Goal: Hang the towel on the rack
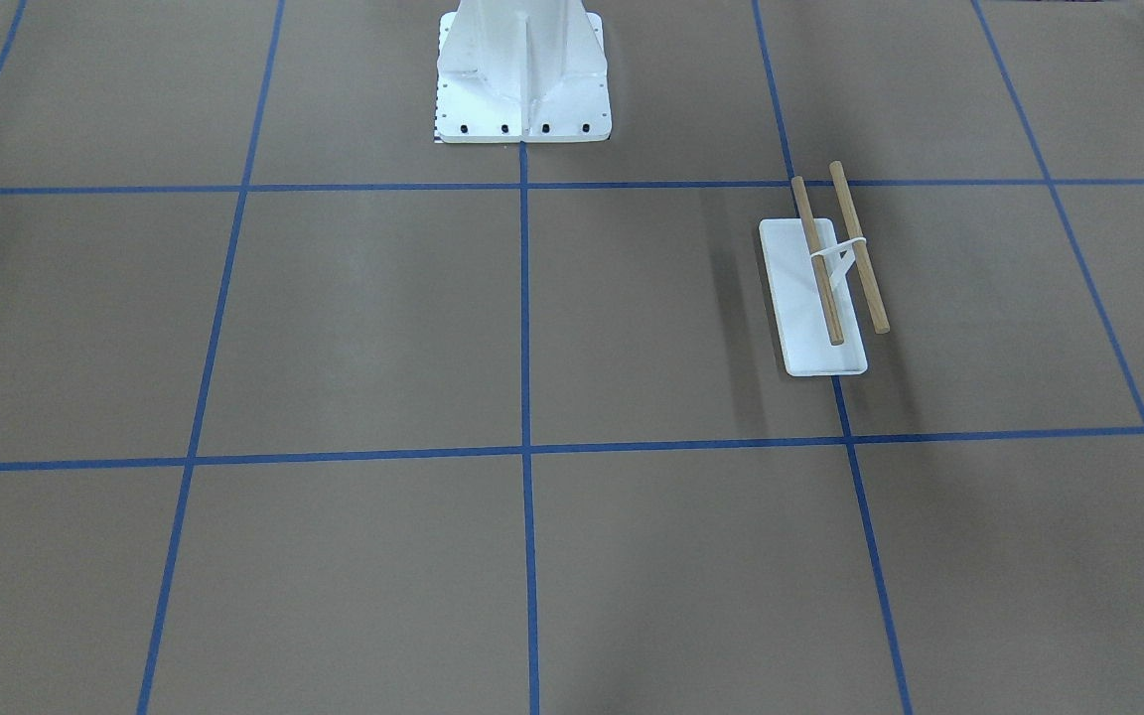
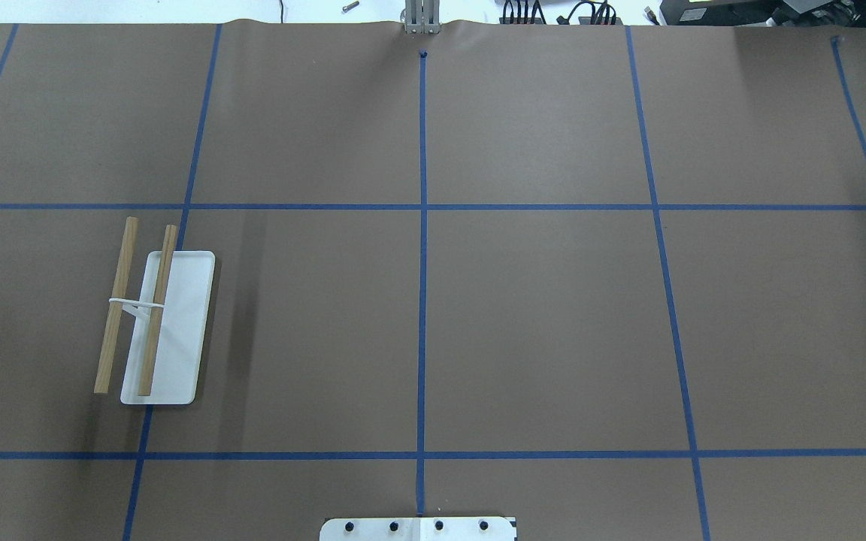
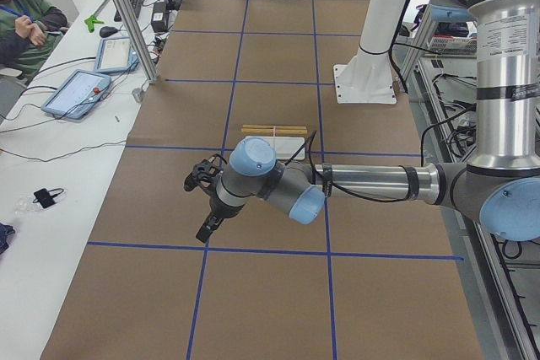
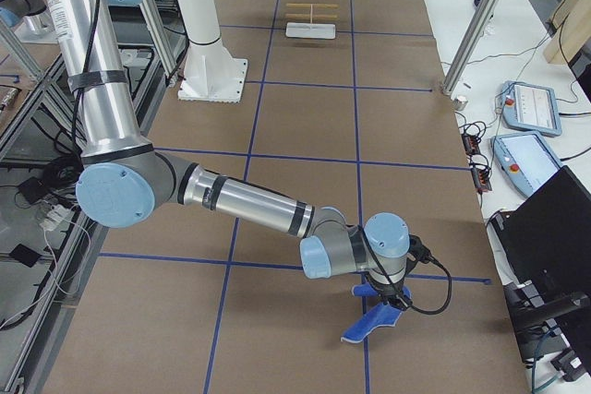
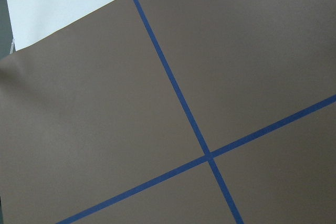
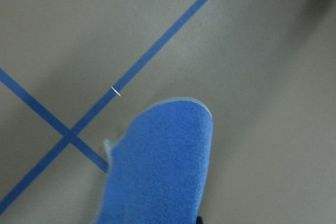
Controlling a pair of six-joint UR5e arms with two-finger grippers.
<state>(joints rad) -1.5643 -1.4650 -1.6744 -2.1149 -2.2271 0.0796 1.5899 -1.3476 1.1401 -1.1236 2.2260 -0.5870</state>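
Right tool (image 4: 387, 294) above towel (image 4: 374, 320) near edge of table (image 4: 305, 117), rack (image 4: 311, 20) well apart.

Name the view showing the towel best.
Right wrist-mounted: the towel fills the lower frame, blue pile and pale edge clear. Exterior right shows it small; exterior left, a blue speck. The other three miss it.

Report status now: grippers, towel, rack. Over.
Left gripper high over table, jaws unreadable. Right gripper at right end, blue towel hanging below it, grip confirmed. Rack bare; white pedestal near route.
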